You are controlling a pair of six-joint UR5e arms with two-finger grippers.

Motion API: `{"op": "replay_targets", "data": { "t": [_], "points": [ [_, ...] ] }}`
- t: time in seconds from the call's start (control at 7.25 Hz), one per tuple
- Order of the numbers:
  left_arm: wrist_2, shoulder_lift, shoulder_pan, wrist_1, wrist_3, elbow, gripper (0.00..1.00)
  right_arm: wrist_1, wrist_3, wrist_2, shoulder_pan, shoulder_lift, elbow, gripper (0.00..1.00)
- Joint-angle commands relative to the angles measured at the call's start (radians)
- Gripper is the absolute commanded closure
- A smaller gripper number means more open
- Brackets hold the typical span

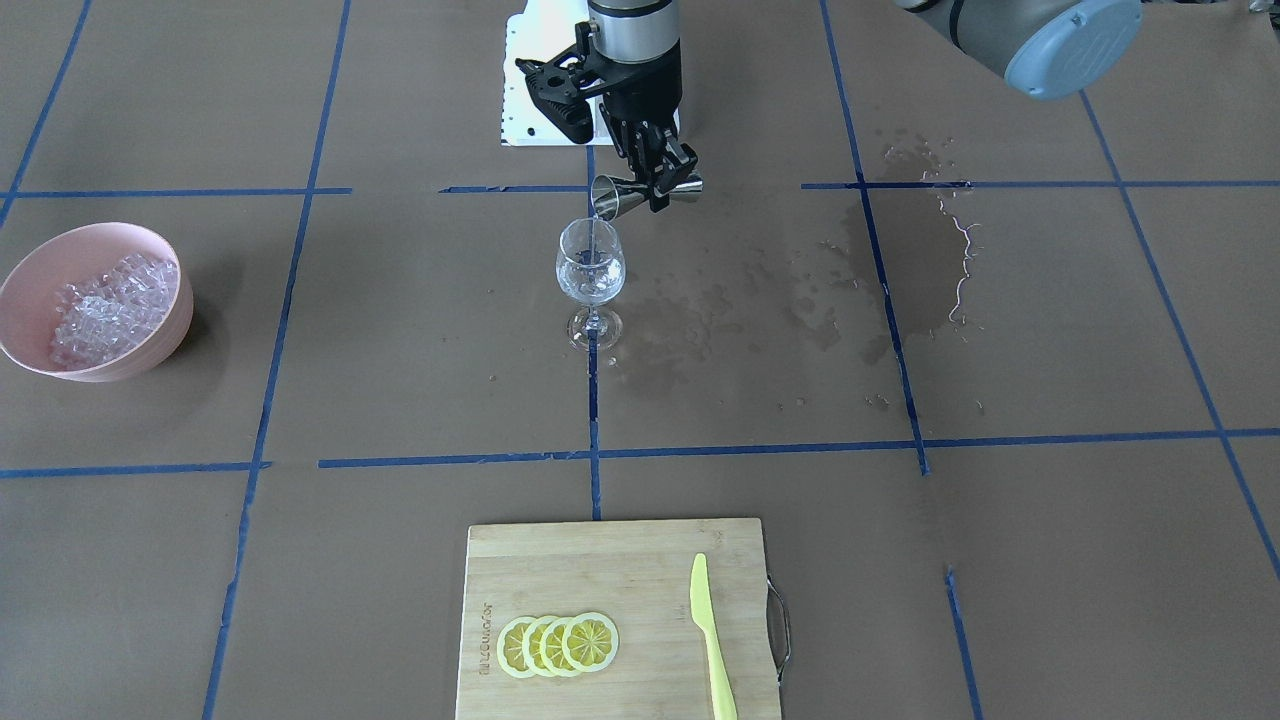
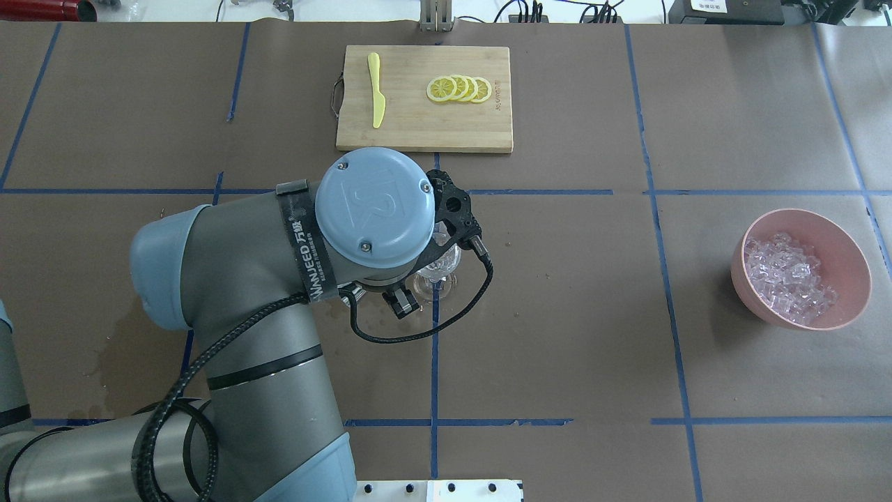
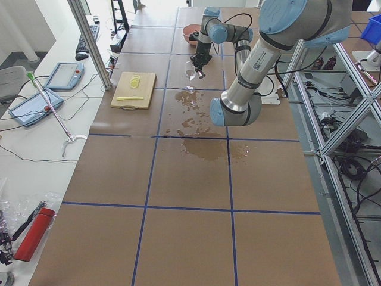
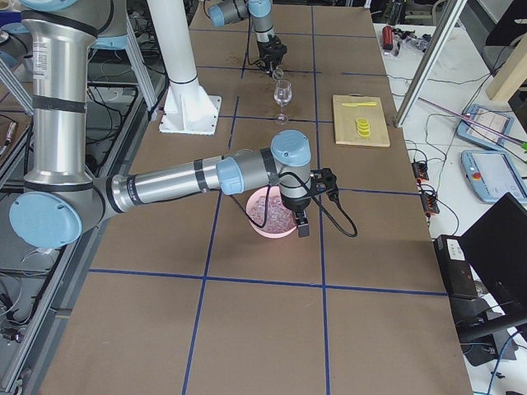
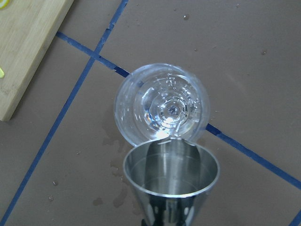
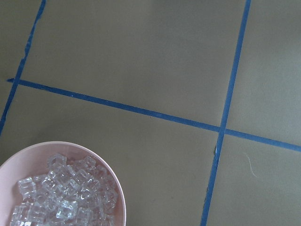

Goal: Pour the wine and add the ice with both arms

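My left gripper (image 1: 664, 186) is shut on a steel jigger (image 1: 618, 198), tilted on its side just above the wine glass (image 1: 591, 270). A thin stream of wine (image 1: 596, 238) runs from the jigger's rim into the bowl, which holds a little clear liquid. In the left wrist view the jigger's mouth (image 5: 171, 174) sits at the glass rim (image 5: 162, 103). The ice (image 1: 105, 305) fills a pink bowl (image 1: 165, 345). My right gripper (image 4: 302, 229) hangs by that bowl; I cannot tell whether it is open. The right wrist view shows the ice (image 6: 66, 193) at its lower left.
A wooden cutting board (image 1: 600, 560) with lemon slices (image 1: 558, 645) and a yellow knife (image 1: 710, 640) lies at the far edge. Wet patches (image 1: 900, 270) darken the brown paper on my left side. The white base plate (image 1: 520, 60) is behind the glass.
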Motion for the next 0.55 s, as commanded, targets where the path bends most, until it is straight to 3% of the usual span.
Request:
{"op": "replay_targets", "data": {
  "t": [0.0, 0.41],
  "points": [
    [0.000, -0.054, 0.000, 0.039, 0.000, 0.052, 1.00, -0.001, 0.000, 0.000, 0.000, -0.002, 0.000, 0.00],
    [0.002, -0.105, 0.000, 0.152, 0.000, 0.062, 1.00, 0.000, 0.000, 0.000, 0.000, -0.003, 0.000, 0.00]
  ]
}}
